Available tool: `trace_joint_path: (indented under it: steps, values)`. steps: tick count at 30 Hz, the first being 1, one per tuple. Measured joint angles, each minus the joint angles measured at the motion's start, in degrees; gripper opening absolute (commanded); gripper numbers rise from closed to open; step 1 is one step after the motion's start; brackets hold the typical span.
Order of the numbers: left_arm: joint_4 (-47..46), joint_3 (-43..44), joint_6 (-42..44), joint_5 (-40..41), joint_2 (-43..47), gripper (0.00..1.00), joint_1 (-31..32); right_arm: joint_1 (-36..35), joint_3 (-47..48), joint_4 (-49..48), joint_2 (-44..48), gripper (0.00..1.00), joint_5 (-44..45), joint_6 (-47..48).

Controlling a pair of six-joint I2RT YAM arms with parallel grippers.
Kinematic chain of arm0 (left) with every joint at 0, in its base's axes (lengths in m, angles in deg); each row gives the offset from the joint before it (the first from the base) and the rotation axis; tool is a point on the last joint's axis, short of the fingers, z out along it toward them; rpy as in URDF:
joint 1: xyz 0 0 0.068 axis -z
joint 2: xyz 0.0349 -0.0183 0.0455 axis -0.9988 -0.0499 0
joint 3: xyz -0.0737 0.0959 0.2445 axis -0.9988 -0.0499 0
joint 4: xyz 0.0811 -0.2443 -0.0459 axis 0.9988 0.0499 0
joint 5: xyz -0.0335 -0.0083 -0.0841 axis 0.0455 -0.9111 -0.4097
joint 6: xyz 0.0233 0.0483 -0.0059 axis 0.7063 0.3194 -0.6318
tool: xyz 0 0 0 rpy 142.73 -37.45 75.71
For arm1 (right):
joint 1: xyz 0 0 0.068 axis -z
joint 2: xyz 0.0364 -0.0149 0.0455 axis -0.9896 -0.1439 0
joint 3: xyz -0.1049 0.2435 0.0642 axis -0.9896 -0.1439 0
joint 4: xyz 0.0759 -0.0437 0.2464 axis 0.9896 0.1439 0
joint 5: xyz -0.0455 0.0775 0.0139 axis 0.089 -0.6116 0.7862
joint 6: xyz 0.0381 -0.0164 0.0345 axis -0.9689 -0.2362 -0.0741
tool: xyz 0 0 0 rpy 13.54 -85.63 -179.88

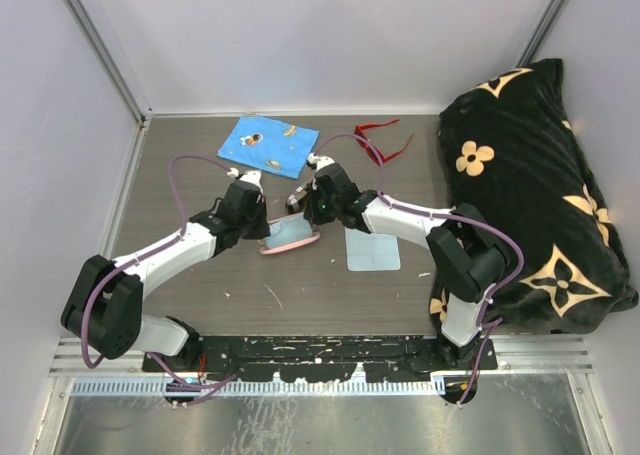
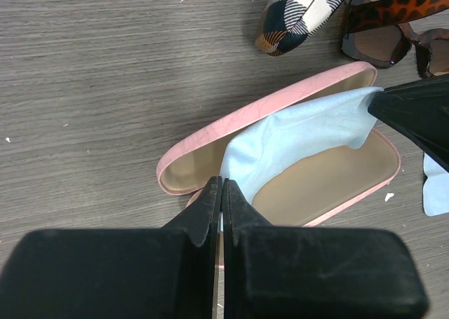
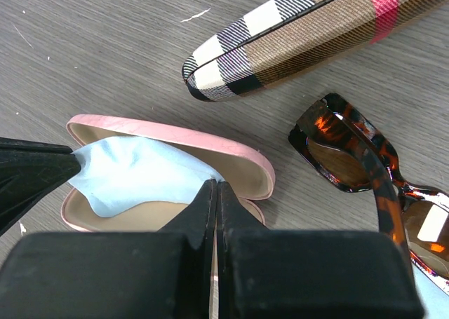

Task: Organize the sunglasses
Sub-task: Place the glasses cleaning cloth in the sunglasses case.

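Nearest in the left wrist view, the left end effector (image 2: 221,189) is pressed together on the lower edge of a light-blue cloth (image 2: 302,133). The right end effector (image 3: 216,193) is likewise clamped on that cloth's other end, so the cloth stretches between them over the open pink case (image 2: 245,117) at the centre of the counter (image 1: 300,285). A second cloth (image 1: 372,250) lies flat just right of the case.

Both end effectors pull on one thin cloth while working very near each other. An uneven pull could slip a corner free, drag or tip the light case, or shove it into the glasses beside it.

Beyond the case, the brown sunglasses (image 3: 351,154) lie at the right of the right wrist view. Their long axis runs from upper left to lower right, with one temple folded across the lenses. The plaid case (image 3: 309,35) sits above them, slanting toward the upper right.

Farthest, at upper centre of the top view, the red sunglasses (image 1: 380,140) rest with temples spread, roughly left-to-right. They lie between a blue mat (image 1: 268,143) and a black cushion (image 1: 530,175). Which way they face is too small to tell.
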Motion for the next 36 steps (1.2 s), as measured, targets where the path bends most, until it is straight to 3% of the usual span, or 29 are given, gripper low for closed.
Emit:
trace_joint_path:
  steps: [36]
  values:
    - [-0.3, 0.6, 1.5, 0.6, -1.0, 0.03, -1.5, 0.7, 3.0, 1.8, -3.1, 0.00, 0.3, 0.0]
